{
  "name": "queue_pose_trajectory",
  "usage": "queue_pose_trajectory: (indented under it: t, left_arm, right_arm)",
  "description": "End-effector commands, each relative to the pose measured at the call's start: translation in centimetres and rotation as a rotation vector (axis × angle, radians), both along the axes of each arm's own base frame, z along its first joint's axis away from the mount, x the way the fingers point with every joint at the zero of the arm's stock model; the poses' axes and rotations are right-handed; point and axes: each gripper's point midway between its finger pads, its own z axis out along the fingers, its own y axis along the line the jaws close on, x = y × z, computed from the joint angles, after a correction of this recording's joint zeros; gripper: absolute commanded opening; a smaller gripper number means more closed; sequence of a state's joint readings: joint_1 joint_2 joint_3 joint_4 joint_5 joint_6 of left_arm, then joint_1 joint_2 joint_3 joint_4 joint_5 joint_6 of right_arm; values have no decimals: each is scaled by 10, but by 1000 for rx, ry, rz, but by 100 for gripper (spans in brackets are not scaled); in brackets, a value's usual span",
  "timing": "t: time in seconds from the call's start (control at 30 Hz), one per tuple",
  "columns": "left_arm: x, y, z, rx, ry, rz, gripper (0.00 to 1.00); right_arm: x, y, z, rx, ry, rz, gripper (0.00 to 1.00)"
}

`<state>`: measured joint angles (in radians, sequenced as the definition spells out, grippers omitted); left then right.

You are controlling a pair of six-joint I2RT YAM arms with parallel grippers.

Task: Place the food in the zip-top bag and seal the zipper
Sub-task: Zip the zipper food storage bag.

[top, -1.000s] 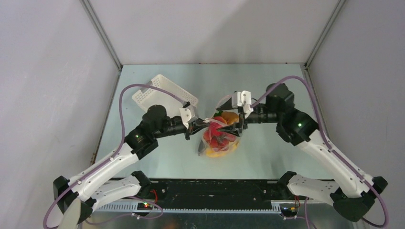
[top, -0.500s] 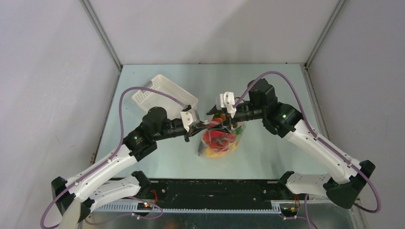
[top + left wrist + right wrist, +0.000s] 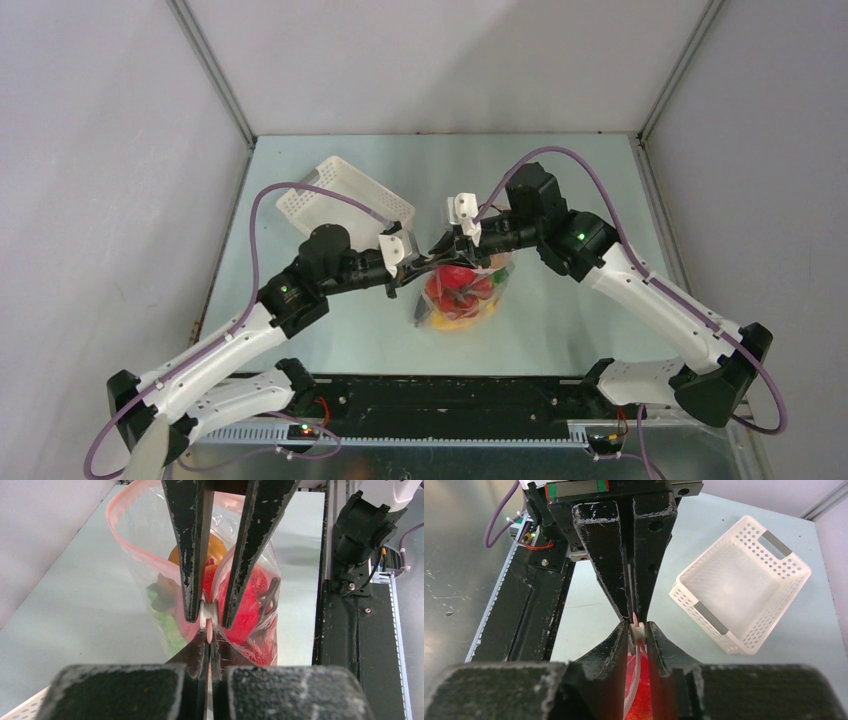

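Note:
The clear zip-top bag [image 3: 462,300] hangs between both grippers just above the table, holding the food: a red strawberry [image 3: 252,597], an orange piece [image 3: 216,547] and a green piece [image 3: 167,627]. My left gripper [image 3: 208,641] is shut on the end of the pink zipper [image 3: 135,550]. My right gripper [image 3: 637,628] is closing on the zipper's small white slider [image 3: 208,614], tip to tip with the left gripper. In the top view the left gripper [image 3: 414,266] and the right gripper [image 3: 447,252] meet at the bag's upper left corner.
The white lattice basket [image 3: 340,200] stands empty at the back left, close behind the left wrist; it also shows in the right wrist view [image 3: 744,585]. The black base rail [image 3: 355,630] runs along the near table edge.
My right gripper has moved a little left and down, to right against the left gripper. The left gripper has held still.

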<state>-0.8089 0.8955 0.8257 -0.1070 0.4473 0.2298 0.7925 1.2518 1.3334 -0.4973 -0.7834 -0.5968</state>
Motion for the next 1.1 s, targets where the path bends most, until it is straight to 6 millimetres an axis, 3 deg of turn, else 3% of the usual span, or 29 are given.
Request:
queue_pose_trajectory:
  t: [0.0, 0.43, 0.6, 0.73, 1.07]
  left_arm:
    - [3, 0, 40, -74, -103, 12, 0]
    - [-2, 1, 45, -94, -118, -3, 0]
    - [-1, 3, 46, -103, -127, 9, 0]
    - [3, 6, 40, -113, -107, 47, 0]
    - [12, 14, 46, -201, -128, 132, 0]
  right_arm:
    - [-5, 3, 16, 29, -24, 34, 22]
    - [3, 3, 6, -18, -27, 0, 20]
    - [8, 4, 1, -65, -45, -26, 14]
    - [22, -2, -6, -160, -64, -105, 14]
    - [47, -21, -14, -299, -95, -256, 14]
